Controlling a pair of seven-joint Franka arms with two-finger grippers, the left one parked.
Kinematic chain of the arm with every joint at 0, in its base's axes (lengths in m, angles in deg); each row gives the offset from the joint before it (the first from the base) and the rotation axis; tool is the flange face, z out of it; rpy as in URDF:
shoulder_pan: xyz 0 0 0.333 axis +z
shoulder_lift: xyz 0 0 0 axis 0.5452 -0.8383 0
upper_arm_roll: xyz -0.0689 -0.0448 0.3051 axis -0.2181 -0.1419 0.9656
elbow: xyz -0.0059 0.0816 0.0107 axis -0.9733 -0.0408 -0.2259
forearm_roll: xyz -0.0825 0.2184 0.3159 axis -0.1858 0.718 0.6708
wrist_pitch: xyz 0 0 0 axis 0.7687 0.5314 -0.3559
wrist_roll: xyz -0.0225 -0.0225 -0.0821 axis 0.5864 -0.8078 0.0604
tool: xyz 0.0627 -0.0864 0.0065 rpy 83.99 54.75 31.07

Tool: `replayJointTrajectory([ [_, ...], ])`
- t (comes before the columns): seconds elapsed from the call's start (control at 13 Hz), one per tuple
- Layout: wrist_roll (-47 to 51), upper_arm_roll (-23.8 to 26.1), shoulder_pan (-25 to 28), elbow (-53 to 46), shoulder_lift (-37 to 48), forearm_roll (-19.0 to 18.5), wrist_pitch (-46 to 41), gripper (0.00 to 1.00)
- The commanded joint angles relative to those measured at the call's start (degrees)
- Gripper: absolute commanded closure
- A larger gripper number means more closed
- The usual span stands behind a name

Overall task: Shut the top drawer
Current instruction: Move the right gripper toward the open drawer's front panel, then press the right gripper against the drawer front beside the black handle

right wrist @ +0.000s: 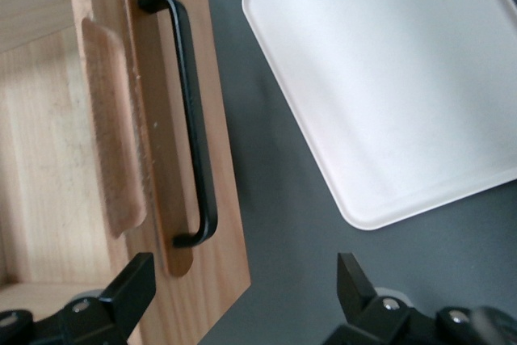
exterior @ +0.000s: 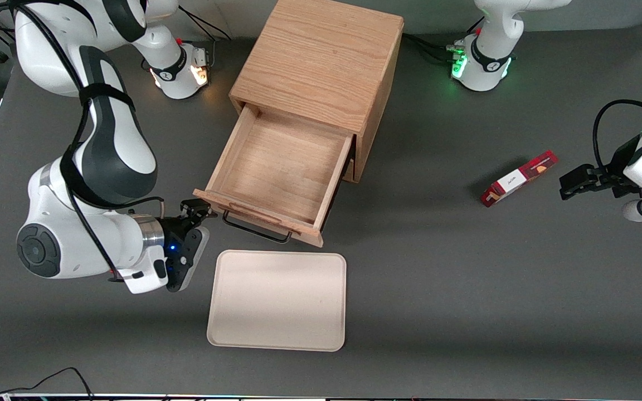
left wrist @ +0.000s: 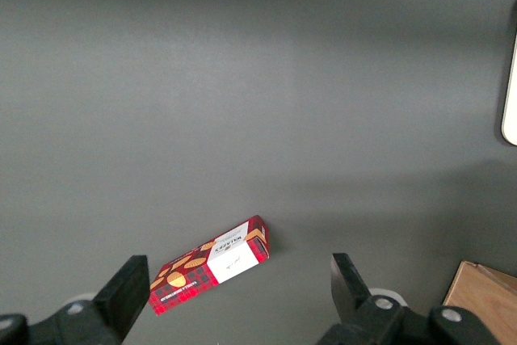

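While it stands pulled out — top drawer (exterior: 279,170): empty.
Gripper (exterior: 198,210): fingers spread, at drawer front's nine o'clock corner.
Handle (right wrist: 187,115): untouched.

A dark grey table (exterior: 438,267) is carrying an oak cabinet (exterior: 321,61), a cream tray (exterior: 277,301) and a red box (exterior: 517,178); the gripper (exterior: 198,214) is hovering beside the cabinet.

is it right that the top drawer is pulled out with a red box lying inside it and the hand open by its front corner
Not quite: the top drawer is empty in the front view. The red box lies on the table toward the parked arm's end. The hand is open by its front corner.
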Motion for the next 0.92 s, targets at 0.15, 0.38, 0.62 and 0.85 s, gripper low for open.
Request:
replayJointTrajectory([
  [0.15,2.34,0.32,0.94,-2.52,-3.25,1.81,1.56,0.00],
  [0.38,4.70,0.50,1.74,-2.51,-4.65,1.90,3.66,0.00],
  [0.62,6.12,0.59,2.26,-2.43,-5.10,1.90,4.19,0.00],
  [0.85,6.74,0.77,2.70,-1.99,-5.10,2.08,4.81,0.00],
])
